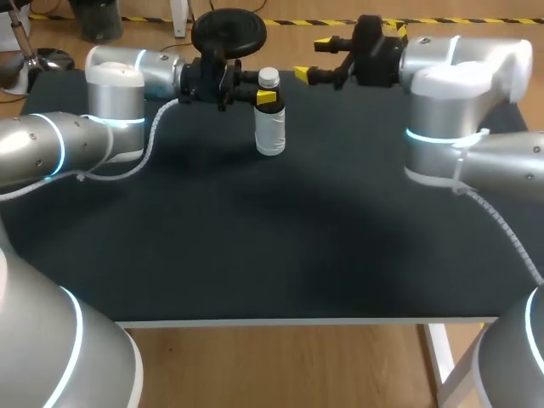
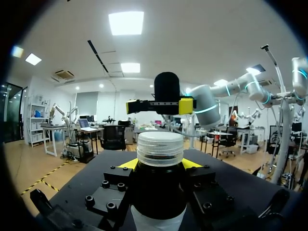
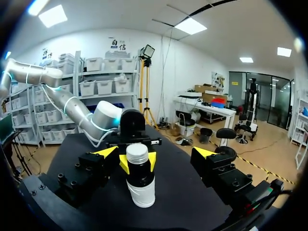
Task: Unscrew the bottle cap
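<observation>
Standing upright on the black table (image 1: 255, 255), the bottle (image 1: 270, 132) has its white cap (image 1: 269, 78) on. The left claw (image 1: 266, 98) squeezes its dark neck. The right claw (image 1: 312, 59) hangs near, fingers wide apart.

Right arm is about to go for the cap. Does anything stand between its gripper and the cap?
Nothing visible does. The right gripper is open and faces the cap with only open space between them. The left gripper is shut on the bottle just below the cap, leaving the cap itself uncovered.
</observation>
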Robot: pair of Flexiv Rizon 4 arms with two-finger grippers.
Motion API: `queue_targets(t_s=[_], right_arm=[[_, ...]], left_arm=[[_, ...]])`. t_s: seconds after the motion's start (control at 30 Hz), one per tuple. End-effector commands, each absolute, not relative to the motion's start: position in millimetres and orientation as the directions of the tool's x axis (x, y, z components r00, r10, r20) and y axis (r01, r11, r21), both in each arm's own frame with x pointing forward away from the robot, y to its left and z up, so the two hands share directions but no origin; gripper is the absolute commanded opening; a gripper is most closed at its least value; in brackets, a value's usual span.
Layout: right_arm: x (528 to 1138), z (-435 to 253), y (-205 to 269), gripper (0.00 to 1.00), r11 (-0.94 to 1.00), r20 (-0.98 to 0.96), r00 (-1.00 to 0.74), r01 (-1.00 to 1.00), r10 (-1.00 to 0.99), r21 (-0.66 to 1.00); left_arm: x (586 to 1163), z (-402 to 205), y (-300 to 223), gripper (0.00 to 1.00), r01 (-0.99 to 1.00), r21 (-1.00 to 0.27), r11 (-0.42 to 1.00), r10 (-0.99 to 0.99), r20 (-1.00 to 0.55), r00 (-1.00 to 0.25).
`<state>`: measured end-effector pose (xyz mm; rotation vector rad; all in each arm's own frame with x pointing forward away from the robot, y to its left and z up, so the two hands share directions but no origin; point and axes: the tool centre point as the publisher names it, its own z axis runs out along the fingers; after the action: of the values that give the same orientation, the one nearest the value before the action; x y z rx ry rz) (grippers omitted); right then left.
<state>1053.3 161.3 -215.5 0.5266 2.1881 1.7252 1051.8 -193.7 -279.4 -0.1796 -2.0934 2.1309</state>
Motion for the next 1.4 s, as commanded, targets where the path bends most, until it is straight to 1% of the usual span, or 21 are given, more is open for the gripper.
queue_targets(t_s=[0.03, 0.33, 0.53, 0.9, 1.1, 1.4], right_arm=[[1050.4, -218.3, 177.4, 1.00, 0.191, -0.033, -0.843, 0.083, 0.538, 0.978], [1051.0, -217.2, 204.1, 1.00, 0.134, -0.026, -0.782, 0.074, 0.623, 0.988], [1053.6, -218.6, 217.1, 1.00, 0.139, -0.032, -0.765, 0.075, 0.643, 0.988], [1054.6, -219.9, 230.4, 1.00, 0.112, -0.029, -0.735, 0.063, 0.678, 0.992], [1051.5, -218.5, 239.2, 1.00, 0.128, -0.048, -0.721, 0.056, 0.692, 0.990], [1053.5, -229.0, 245.1, 1.00, 0.095, -0.003, -0.707, 0.092, 0.708, 0.991]], left_arm=[[1051.1, -278.3, -193.8, 0.00, -0.022, -1.000, -0.014, 0.188, 0.019, -0.982], [1051.1, -278.3, -193.8, 0.00, -0.022, -1.000, -0.014, 0.188, 0.019, -0.982], [1051.1, -278.3, -193.8, 0.00, -0.022, -1.000, -0.014, 0.188, 0.019, -0.982], [1051.1, -278.3, -193.8, 0.00, -0.022, -1.000, -0.014, 0.188, 0.019, -0.982], [1051.1, -278.3, -193.8, 0.00, -0.022, -1.000, -0.014, 0.188, 0.019, -0.982], [1051.1, -278.3, -193.8, 0.00, -0.022, -1.000, -0.014, 0.188, 0.019, -0.982]])
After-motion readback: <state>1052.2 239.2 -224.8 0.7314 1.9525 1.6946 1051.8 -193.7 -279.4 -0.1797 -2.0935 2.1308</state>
